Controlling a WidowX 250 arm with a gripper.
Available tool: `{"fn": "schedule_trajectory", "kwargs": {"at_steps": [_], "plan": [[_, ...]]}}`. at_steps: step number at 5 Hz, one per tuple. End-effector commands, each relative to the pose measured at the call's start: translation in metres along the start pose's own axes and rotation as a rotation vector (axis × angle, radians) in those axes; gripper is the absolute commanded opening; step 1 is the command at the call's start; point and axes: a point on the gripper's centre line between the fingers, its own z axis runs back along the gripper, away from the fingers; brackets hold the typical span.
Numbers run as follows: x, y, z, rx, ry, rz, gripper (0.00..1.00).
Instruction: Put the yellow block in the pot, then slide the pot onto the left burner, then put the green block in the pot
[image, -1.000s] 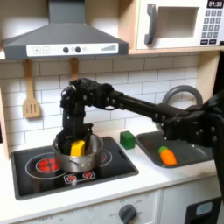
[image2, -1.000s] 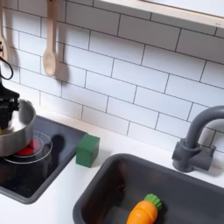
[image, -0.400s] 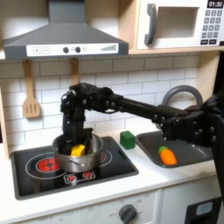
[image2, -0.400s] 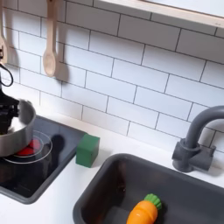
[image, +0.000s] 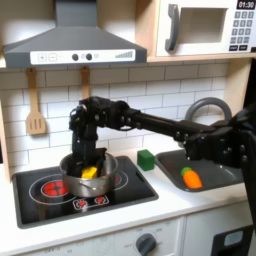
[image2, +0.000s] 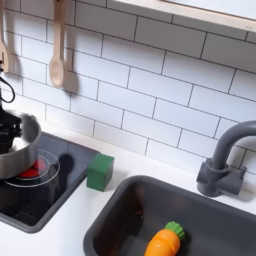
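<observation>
Tool low inside pot, grip unclear — yellow block between the fingers

An orange carrot toy with a green top lies in the dark grey sink, and a grey curved faucet stands at the sink's back edge in both exterior views. A wooden spatula hangs on the white tiled wall at the first exterior view's left, below a grey range hood, and a wooden spoon hangs on the tiles in the second exterior view. A microwave with a keypad sits at the first exterior view's upper right, and a round knob is set in the white cabinet front below the tabletop.
</observation>
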Motion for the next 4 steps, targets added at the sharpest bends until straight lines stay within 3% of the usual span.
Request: {"fn": "schedule_trajectory", "kwargs": {"at_steps": [1,4], "plan": [[-0.0013,0.0001,0.0001,0.006,0.004,-0.010,1.00],[-0.0001,-0.0010,0.0096,-0.016,-0.013,-0.010,1.00]]}}
